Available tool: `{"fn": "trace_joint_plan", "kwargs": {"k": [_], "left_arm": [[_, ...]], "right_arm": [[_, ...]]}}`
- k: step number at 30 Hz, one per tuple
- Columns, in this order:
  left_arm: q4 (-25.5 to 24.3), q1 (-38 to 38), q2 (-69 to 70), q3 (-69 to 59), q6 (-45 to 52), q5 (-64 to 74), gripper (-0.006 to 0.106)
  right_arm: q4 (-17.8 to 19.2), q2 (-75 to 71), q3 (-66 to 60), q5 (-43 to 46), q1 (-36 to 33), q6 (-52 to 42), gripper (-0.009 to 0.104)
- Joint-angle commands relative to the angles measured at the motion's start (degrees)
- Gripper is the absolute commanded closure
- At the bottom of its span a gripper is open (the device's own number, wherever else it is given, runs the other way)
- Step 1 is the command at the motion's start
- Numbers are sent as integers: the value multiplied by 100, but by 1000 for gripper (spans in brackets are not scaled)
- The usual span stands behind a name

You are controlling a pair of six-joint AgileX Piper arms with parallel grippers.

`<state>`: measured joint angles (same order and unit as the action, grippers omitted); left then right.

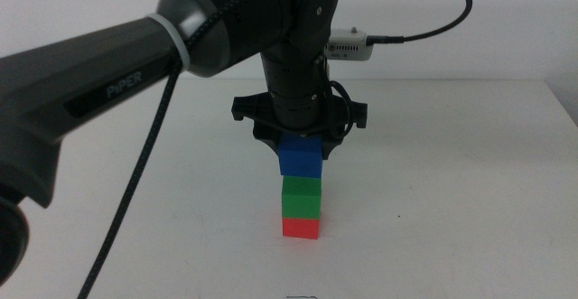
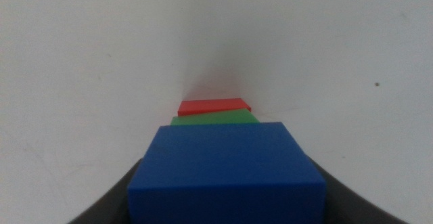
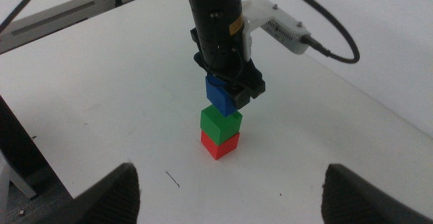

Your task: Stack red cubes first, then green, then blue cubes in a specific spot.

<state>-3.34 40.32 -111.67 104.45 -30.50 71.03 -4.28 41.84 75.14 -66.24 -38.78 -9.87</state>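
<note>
Blue cube (image 1: pixel 300 157) hovers just above green (image 1: pixel 301 197) on red (image 1: pixel 301 227); left gripper (image 1: pixel 301 138) clamps it, lowering and release left. Right gripper (image 3: pixel 230 190) waits, jaws wide, empty.

My left arm enters from the left, wrist vertical; its dark two-jaw left gripper (image 1: pixel 301 145) points straight down, jaws closed on the small matte deep-blue cube (image 1: pixel 300 157). My right gripper (image 3: pixel 230 187) waits apart — jaws spread wide.
</note>
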Motion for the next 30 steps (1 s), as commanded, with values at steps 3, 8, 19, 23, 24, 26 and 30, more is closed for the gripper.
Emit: {"fn": "trace_joint_plan", "kwargs": {"k": [3, 8, 19, 23, 24, 26, 30], "left_arm": [[-50, 13, 238, 131, -90, 394, 63], [-41, 13, 107, 131, -90, 343, 63], [-24, 13, -24, 131, -97, 348, 63], [24, 13, -24, 131, -463, 349, 63], [24, 13, -24, 131, -551, 349, 63], [53, 13, -24, 131, -638, 349, 63], [93, 13, -24, 131, -665, 349, 63]], "right_arm": [[32, 27, 128, 406, 47, -47, 22], [32, 27, 128, 406, 47, -47, 22], [32, 27, 128, 406, 47, -47, 22], [32, 27, 128, 406, 47, -47, 22], [32, 27, 128, 406, 47, -47, 22], [32, 27, 128, 406, 47, -47, 22], [32, 27, 128, 406, 47, -47, 22]]}}
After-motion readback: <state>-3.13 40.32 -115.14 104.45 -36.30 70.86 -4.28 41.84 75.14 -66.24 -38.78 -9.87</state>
